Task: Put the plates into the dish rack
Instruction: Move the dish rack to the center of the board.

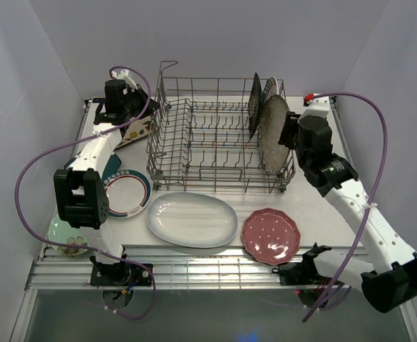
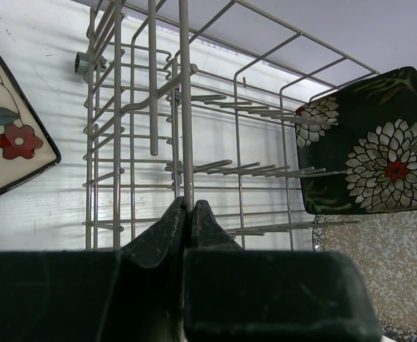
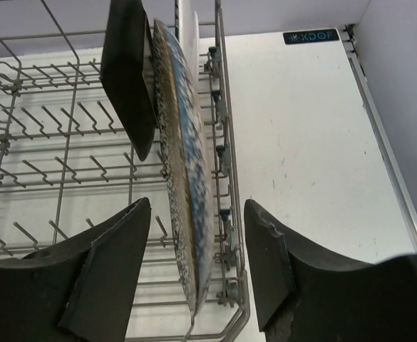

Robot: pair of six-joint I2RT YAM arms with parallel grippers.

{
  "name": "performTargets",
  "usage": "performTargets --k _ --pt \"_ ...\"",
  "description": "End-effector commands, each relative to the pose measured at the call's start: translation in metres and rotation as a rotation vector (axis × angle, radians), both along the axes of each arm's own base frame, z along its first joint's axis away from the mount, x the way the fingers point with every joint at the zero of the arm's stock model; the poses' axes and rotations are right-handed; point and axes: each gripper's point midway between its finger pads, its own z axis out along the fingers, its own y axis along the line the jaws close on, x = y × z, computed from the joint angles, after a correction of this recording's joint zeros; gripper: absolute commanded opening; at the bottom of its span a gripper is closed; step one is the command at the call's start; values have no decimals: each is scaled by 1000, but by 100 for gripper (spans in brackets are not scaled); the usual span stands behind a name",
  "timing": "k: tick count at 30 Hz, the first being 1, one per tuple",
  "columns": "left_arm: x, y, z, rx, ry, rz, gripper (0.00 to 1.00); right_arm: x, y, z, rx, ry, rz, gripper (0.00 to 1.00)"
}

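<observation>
White worktop (image 1: 315, 206), pale walls. The dish rack (image 1: 215, 142) sits centre. The speckled plate (image 1: 274, 135) stands upright at its right end, by the right tool (image 1: 288, 134). The oval plate (image 1: 192, 219) and pink plate (image 1: 270, 234) lie flat in front.

Left wrist: the left tool (image 2: 188, 206) is closed at an upright rack wire; pinching it or not is unclear.

Right wrist: the right tool is wide, straddling the edge-on speckled plate and touching neither face.

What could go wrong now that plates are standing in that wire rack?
The right gripper is open astride the speckled plate; pulling away crookedly might knock it against the black square plate beside it. The left gripper pinches a dish rack wire, so any tug could shift the rack and rattle the standing plates.
</observation>
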Motion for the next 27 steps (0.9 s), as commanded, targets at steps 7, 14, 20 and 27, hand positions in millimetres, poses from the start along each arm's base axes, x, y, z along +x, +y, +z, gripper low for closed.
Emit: performTargets --k 7,14,20,27 --pt "-28 4 6 22 12 -41 0 -51 -35 -41 130 -9 -134 53" --pt "-28 3 6 19 12 -46 0 -73 -35 -79 173 47 -110 44" --pt "-29 3 7 18 11 -46 0 -72 -30 -101 170 92 -99 47" --pt "-29 5 7 24 3 -39 0 -68 -27 -141 155 189 -131 47"
